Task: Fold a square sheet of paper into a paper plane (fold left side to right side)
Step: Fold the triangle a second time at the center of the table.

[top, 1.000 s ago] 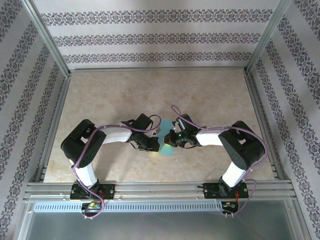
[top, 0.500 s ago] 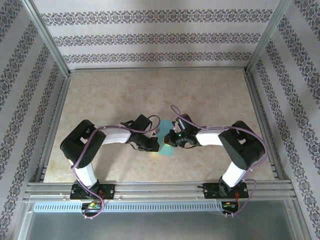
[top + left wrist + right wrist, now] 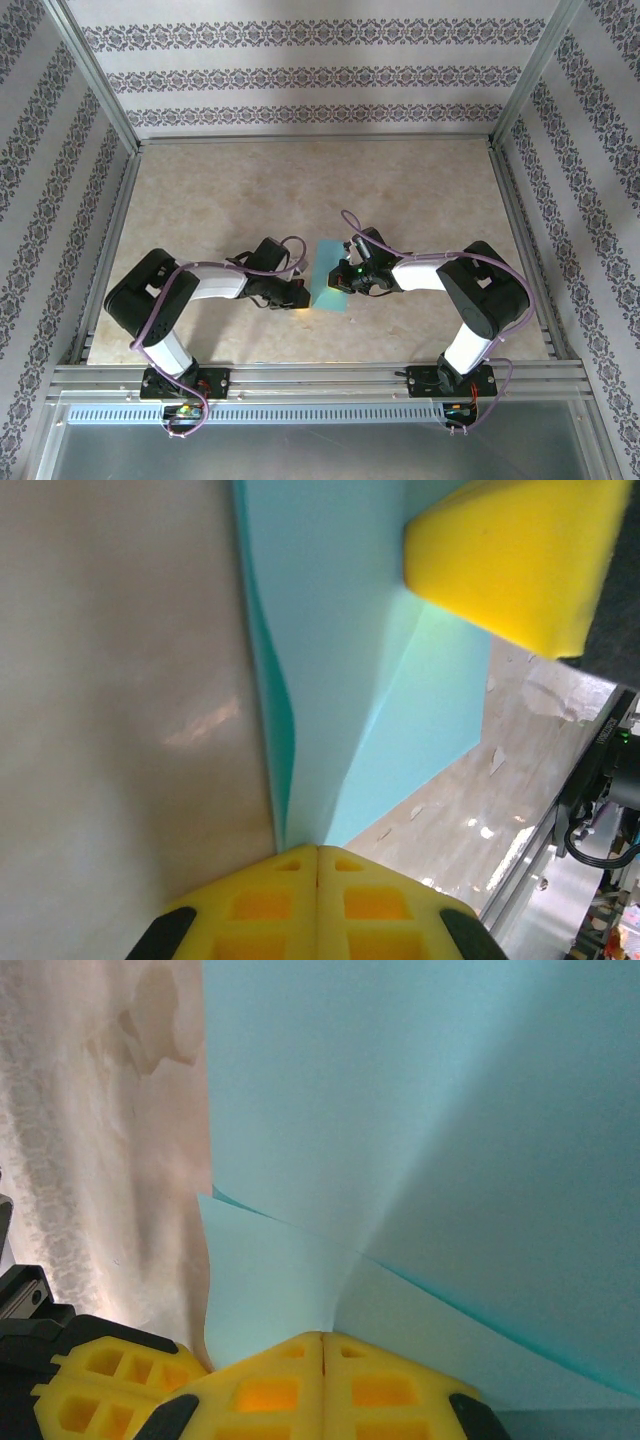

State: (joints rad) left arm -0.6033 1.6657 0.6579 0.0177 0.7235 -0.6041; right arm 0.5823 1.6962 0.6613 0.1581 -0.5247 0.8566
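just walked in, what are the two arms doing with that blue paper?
Both arms meet at the middle of the table over the square sheet of paper, teal and partly folded. The left end effector is shut where the paper's crease runs into its tips; the right end effector is shut on the sheet from the opposite side. It is not a plane yet.

Overhead, bright, even light falls on the worktop point(image 3: 420, 190). Shadows under the arms are soft and faint, and the frame rails bow slightly at the left and right edges. In the left wrist view, a pale patch of glare lies on the worktop left of the square sheet of paper point(image 3: 340, 630), and the right pincer is slightly blurred. In the right wrist view the paper is unfocused and darkens rightward, while the worktop at left is washed out.
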